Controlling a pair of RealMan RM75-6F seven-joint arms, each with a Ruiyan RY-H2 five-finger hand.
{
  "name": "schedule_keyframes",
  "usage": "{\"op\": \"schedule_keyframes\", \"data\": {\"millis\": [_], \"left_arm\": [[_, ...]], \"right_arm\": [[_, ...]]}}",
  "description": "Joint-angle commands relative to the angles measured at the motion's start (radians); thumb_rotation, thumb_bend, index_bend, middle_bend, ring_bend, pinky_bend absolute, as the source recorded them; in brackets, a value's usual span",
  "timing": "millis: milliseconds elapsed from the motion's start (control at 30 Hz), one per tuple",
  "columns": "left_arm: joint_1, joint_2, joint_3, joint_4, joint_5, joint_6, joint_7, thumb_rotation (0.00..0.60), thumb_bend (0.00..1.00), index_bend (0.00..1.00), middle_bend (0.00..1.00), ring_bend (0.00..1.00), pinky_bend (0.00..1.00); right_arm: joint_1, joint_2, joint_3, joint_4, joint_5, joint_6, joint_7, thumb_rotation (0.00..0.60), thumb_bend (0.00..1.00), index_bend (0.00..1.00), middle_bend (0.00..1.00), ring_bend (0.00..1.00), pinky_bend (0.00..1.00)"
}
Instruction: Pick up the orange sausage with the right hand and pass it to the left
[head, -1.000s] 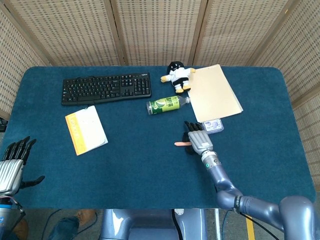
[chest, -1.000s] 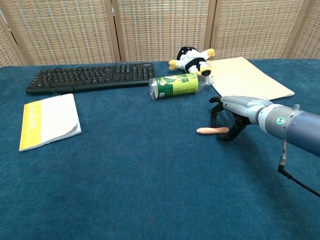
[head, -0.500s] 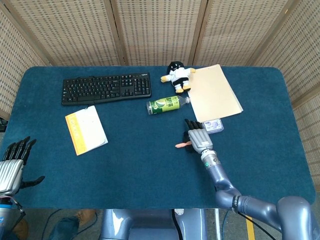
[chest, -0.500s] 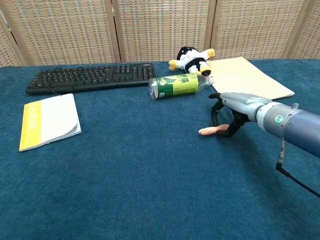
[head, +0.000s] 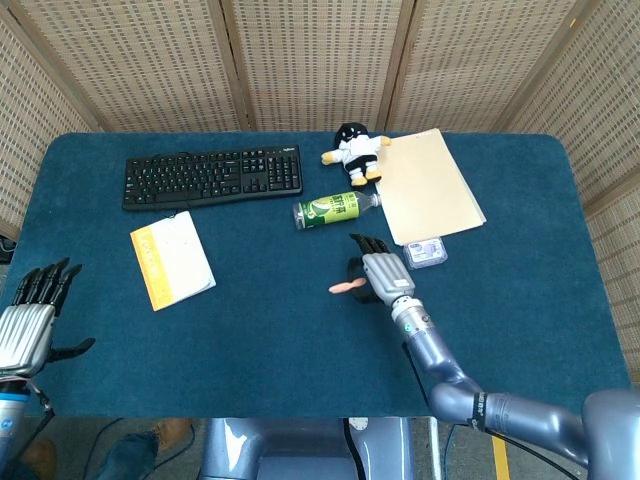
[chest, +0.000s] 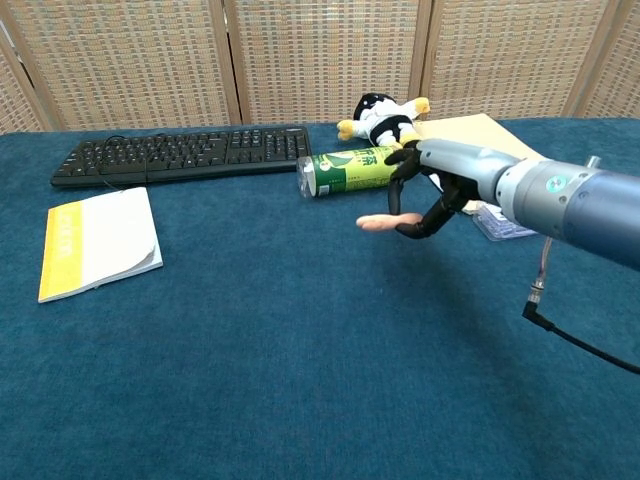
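The orange sausage (head: 344, 287) (chest: 381, 222) is a short pale-orange stick, lifted clear of the blue table (head: 270, 330). My right hand (head: 374, 273) (chest: 425, 195) grips its right end, and the free end sticks out to the left. In the chest view the hand hangs above the cloth, just in front of the green bottle. My left hand (head: 30, 320) stays at the table's near left edge with fingers spread and nothing in it. It shows only in the head view.
A green bottle (head: 335, 209) (chest: 358, 170) lies on its side behind the right hand. A plush toy (head: 352, 151), a beige folder (head: 428, 185), a small clear packet (head: 424, 251), a black keyboard (head: 212, 175) and a yellow-and-white booklet (head: 171, 258) lie on the table.
The right hand closed on the sausage, lifted it off the cloth and carried it left and up. The left hand rose slightly at the table edge.
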Motion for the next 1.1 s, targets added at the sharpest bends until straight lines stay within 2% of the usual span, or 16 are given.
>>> {"op": "schedule_keyframes", "data": {"millis": [33, 233, 267, 300, 467, 667, 767, 900, 1100], "left_arm": [[-0.029, 0.025, -0.024, 0.002, 0.013, -0.014, 0.006, 0.600, 0.00, 0.00, 0.00, 0.00, 0.00], [-0.122, 0.070, -0.072, 0.026, 0.066, -0.076, -0.018, 0.600, 0.00, 0.00, 0.00, 0.00, 0.00], [-0.179, 0.074, -0.081, 0.047, 0.128, -0.119, -0.049, 0.600, 0.00, 0.01, 0.00, 0.00, 0.00], [-0.201, 0.072, -0.083, 0.067, 0.150, -0.135, -0.072, 0.600, 0.00, 0.01, 0.00, 0.00, 0.00], [-0.288, 0.023, -0.095, 0.143, 0.234, -0.160, -0.126, 0.600, 0.02, 0.11, 0.00, 0.00, 0.00], [-0.358, -0.041, -0.101, 0.198, 0.272, -0.185, -0.126, 0.600, 0.10, 0.24, 0.00, 0.00, 0.00], [-0.411, -0.108, -0.101, 0.222, 0.269, -0.230, -0.109, 0.600, 0.13, 0.27, 0.00, 0.00, 0.00], [-0.438, -0.171, -0.092, 0.238, 0.275, -0.230, -0.102, 0.600, 0.19, 0.31, 0.00, 0.00, 0.00], [-0.462, -0.247, -0.072, 0.262, 0.276, -0.232, -0.101, 0.600, 0.20, 0.33, 0.00, 0.00, 0.00]], "right_arm": [[0.028, 0.030, 0.046, -0.069, 0.076, -0.012, -0.009, 0.600, 0.56, 0.66, 0.11, 0.00, 0.00], [0.100, 0.035, 0.104, -0.138, 0.257, -0.030, -0.026, 0.600, 0.58, 0.66, 0.12, 0.00, 0.00], [0.127, 0.014, 0.147, -0.148, 0.328, -0.049, 0.010, 0.600, 0.58, 0.66, 0.12, 0.00, 0.00], [0.148, 0.007, 0.157, -0.142, 0.367, -0.054, 0.010, 0.600, 0.58, 0.66, 0.12, 0.00, 0.00], [0.218, -0.021, 0.186, -0.135, 0.485, -0.056, 0.030, 0.600, 0.60, 0.66, 0.13, 0.00, 0.00], [0.256, -0.037, 0.174, -0.129, 0.528, -0.047, 0.033, 0.600, 0.62, 0.67, 0.13, 0.00, 0.00], [0.275, -0.043, 0.154, -0.129, 0.539, -0.034, 0.024, 0.600, 0.62, 0.67, 0.13, 0.00, 0.00], [0.284, -0.043, 0.138, -0.140, 0.539, -0.019, 0.022, 0.600, 0.62, 0.67, 0.13, 0.00, 0.00], [0.287, -0.041, 0.131, -0.146, 0.540, -0.007, 0.037, 0.600, 0.62, 0.67, 0.13, 0.00, 0.00]]}}
